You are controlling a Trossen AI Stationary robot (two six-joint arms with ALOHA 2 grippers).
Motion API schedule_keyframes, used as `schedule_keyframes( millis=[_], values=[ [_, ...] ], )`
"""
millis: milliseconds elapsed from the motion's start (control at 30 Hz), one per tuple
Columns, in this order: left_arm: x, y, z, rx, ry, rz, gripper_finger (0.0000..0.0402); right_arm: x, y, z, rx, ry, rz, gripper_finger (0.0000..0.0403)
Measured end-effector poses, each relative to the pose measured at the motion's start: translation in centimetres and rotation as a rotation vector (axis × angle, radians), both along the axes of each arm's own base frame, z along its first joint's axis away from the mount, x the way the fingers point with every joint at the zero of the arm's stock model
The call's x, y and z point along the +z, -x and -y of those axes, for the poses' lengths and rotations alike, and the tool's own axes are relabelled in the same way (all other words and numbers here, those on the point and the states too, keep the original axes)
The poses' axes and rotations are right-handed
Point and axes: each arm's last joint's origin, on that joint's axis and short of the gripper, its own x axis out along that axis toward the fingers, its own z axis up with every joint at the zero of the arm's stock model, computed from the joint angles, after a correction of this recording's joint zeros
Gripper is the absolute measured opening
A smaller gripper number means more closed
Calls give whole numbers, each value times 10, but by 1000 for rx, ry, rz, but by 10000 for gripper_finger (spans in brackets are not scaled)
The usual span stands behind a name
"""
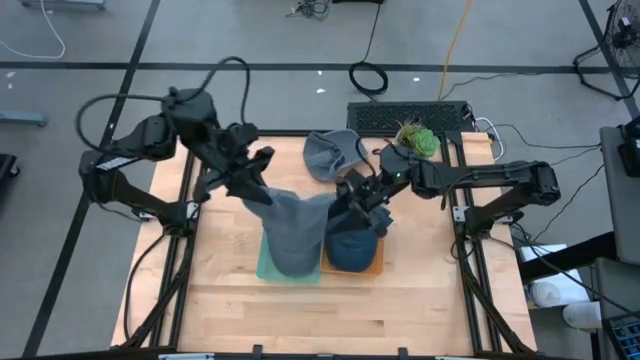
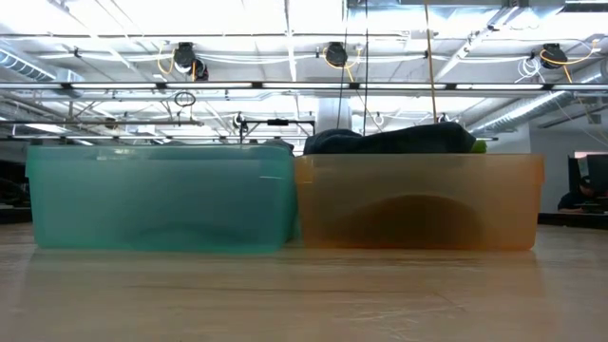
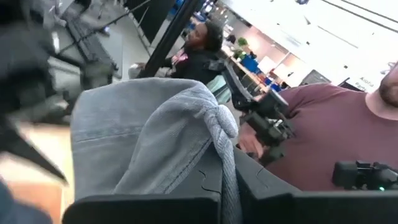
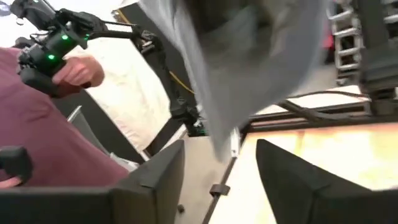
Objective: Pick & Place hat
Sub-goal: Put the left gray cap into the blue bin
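Bright overhead lighting, blurred wrist views

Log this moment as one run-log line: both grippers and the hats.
left gripper: shut on grey hat over green bin | right gripper: open, beside it | dark hat: in orange bin

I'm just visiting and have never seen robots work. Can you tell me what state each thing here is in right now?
Grey hat: lifted, hanging over the green bin, gripped by the left gripper.
Left gripper: jaws shut on the grey hat.
Right gripper: jaws open, beside the grey hat.
Green bin: upright on the table.
Orange bin: upright, dark hat inside.
Second grey hat: lying on the table.
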Motion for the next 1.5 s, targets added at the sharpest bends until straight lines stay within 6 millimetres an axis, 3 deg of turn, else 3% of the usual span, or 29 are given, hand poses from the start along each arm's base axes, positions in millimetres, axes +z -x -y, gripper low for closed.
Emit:
schedule_keyframes(
  millis=[200, 367, 500, 800, 1000, 1500],
  values=[
    [1, 28, 1, 99, -44, -48, 1, 18, 18, 20, -81, 41, 75, 221],
    [-7, 54, 0, 298, -180, -138, 1, 41, 40, 34, -243, 97, 192, 213],
    [-7, 58, 8, 302, -236, -124, 1, 58, 56, 46, -410, 131, 302, 206],
    [-26, 34, 26, 324, -374, -213, 1, 81, 78, 63, -643, 255, 493, 210],
    [-42, 20, 32, 365, -396, -193, 0, 85, 86, 66, -669, 258, 510, 212],
    [-118, -6, 64, 406, -293, -202, 0, 83, 85, 66, -664, 258, 492, 212]
  ],
)
